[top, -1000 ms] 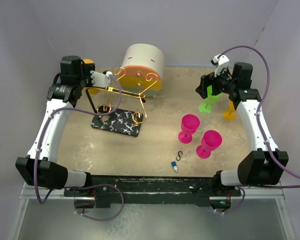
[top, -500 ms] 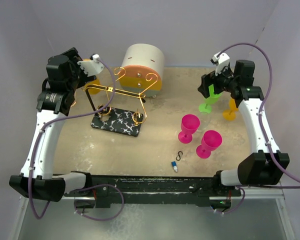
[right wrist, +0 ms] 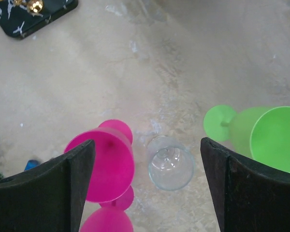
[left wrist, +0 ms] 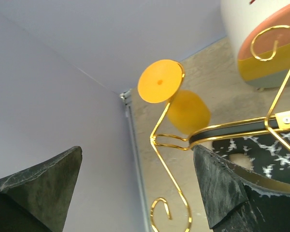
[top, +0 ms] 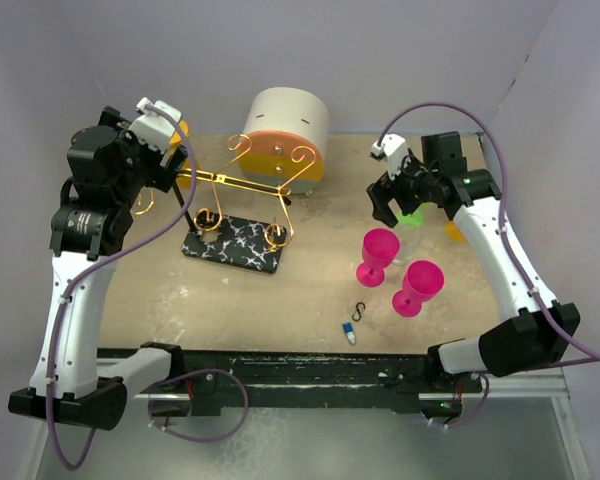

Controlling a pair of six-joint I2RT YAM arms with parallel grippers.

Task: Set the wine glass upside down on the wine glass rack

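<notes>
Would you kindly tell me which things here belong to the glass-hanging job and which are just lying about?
Job: rack, hung orange glass, far pink glass, near pink glass, green glass, clear glass.
Lying about: drawer box, hook, blue capsule.

Bright, even light from overhead; short, soft shadows under the pink glass on the table. Top view sharp, small glints on the wine glass rack wire. Wrist views slightly soft; near fingers dark, underexposed.

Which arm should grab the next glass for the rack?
Right. The right gripper hovers open over the clear glass, pink glass and green glass beside it. The left gripper, also open, is at the rack where the orange glass hangs.
</notes>
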